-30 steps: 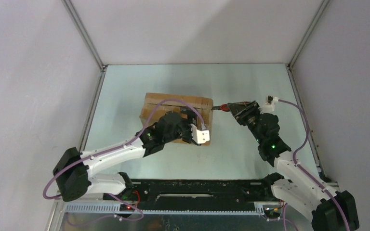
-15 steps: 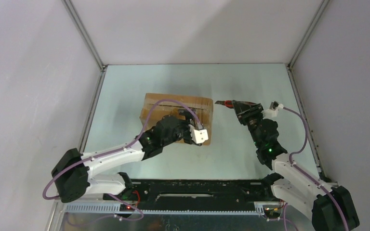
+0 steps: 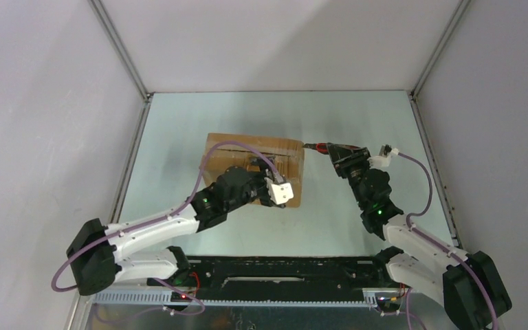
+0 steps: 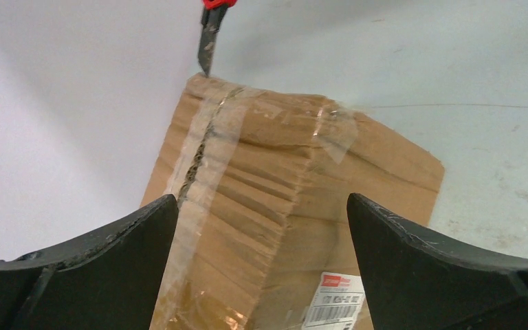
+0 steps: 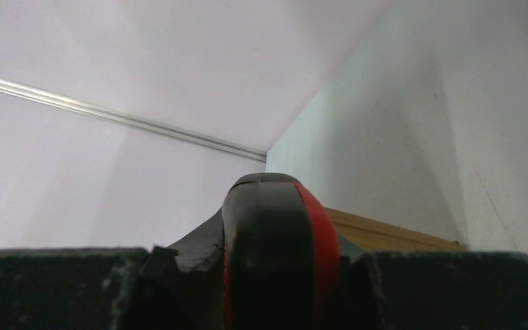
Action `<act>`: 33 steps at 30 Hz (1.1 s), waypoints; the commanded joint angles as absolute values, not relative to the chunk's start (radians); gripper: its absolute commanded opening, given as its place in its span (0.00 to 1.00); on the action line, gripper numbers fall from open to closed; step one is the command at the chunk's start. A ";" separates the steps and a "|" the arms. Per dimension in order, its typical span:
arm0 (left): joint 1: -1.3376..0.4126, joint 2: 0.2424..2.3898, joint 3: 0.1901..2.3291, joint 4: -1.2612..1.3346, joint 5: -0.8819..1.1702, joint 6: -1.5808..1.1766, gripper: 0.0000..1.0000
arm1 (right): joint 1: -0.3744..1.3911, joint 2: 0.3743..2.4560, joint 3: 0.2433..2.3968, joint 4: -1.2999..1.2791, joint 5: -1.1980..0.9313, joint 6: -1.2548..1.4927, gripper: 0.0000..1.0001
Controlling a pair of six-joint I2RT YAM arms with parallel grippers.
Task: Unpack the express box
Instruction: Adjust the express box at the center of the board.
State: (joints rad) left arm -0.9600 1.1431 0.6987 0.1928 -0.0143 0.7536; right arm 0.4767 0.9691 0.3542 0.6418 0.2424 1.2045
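at box right end: knife tip at tape
step: slitting
left gripper: spread
right gripper: pinching knife
next: draw knife along tape

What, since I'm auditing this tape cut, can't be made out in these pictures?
- Top external: the left arm covers much of the front part of the express box.
- Left wrist: the handle of the knife is cut off by the top edge; print on the label is too small, clipped at the bottom.
- Right wrist: the knife's blurred body hides its blade tip.
- All views: contents, under the flaps.
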 commanded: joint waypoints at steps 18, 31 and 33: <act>-0.988 1.217 0.785 0.196 0.003 0.669 0.93 | 0.504 0.796 0.265 0.638 0.249 1.242 0.00; -1.007 1.173 0.791 0.210 -0.062 0.692 0.93 | 0.427 0.800 0.236 0.730 0.194 1.280 0.00; -1.008 1.165 0.814 0.189 -0.060 0.696 0.96 | 0.401 0.819 0.257 0.741 0.191 1.274 0.00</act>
State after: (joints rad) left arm -0.9974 1.2095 0.7502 0.1730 -0.0406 0.6830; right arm 0.4515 0.7937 0.2066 0.6422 0.2020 1.2617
